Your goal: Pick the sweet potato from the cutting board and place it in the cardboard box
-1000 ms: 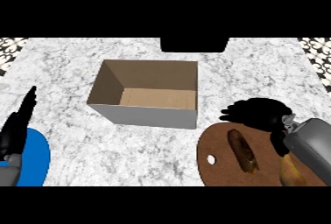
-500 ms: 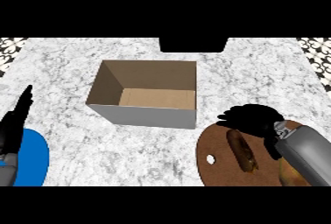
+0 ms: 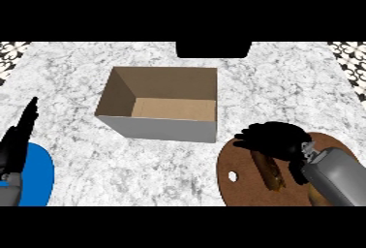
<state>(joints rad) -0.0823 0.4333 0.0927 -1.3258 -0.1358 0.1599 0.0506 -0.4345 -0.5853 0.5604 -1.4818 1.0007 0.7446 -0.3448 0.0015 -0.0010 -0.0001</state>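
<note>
The sweet potato (image 3: pixel 271 170), long and brown, lies on the round brown cutting board (image 3: pixel 238 164) at the lower right. My right hand (image 3: pixel 277 137) hovers over its far end, fingers arched above it and thumb down its right side, not closed round it. The hand hides the far tip of the sweet potato. The open cardboard box (image 3: pixel 161 104) stands at the middle of the counter, left of and beyond the board, with nothing inside. My left hand (image 3: pixel 17 143) rests open at the left edge, fingers pointing up.
A blue plate (image 3: pixel 38 175) lies at the lower left, partly under my left forearm. A dark block (image 3: pixel 213 49) sits at the counter's far edge behind the box. Patterned tiles show at both far corners.
My right hand has come left and nearer along the board, from beyond the sweet potato to right over its far end. The left hand and the box have stayed put.
</note>
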